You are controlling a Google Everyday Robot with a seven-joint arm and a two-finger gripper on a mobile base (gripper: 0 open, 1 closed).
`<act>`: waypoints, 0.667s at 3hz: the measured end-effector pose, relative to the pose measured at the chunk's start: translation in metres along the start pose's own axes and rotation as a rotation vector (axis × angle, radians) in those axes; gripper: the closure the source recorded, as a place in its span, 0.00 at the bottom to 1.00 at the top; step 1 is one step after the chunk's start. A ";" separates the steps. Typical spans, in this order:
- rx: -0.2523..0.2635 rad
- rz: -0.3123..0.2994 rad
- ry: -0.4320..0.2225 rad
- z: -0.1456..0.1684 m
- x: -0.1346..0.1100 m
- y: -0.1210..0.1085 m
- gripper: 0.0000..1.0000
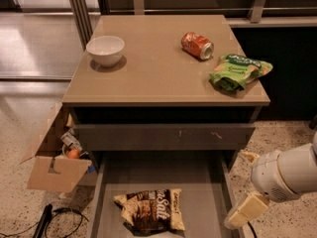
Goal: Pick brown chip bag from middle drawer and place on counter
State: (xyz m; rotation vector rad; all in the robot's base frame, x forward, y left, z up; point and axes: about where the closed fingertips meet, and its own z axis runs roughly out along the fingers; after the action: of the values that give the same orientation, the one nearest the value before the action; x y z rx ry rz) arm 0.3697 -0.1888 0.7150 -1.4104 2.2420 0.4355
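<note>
One tan counter (163, 78) is spanning the top of the grey cabinet. Below it, the middle drawer (198, 182) is standing pulled out. The gripper (240, 187) is hovering just outside the drawer's right wall, its cream fingers (246, 210) spreading wide and holding nothing. An open cardboard box (54, 170) is sitting on the floor at the left. The brown chip bag (151, 210) is lying flat on the drawer bottom, apart from the gripper. On the counter, a green chip bag (237, 72) is resting at the right edge, a white bowl (105, 49) is standing at the left, and an orange can (197, 45) is lying on its side between them.
</note>
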 end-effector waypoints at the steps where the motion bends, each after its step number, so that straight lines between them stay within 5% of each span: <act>1: -0.026 -0.053 -0.018 0.033 -0.009 0.009 0.00; 2: -0.038 -0.126 -0.060 0.083 -0.017 0.015 0.00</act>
State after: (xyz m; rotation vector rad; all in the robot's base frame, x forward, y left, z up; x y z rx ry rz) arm 0.3799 -0.1293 0.6538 -1.5278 2.0941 0.4734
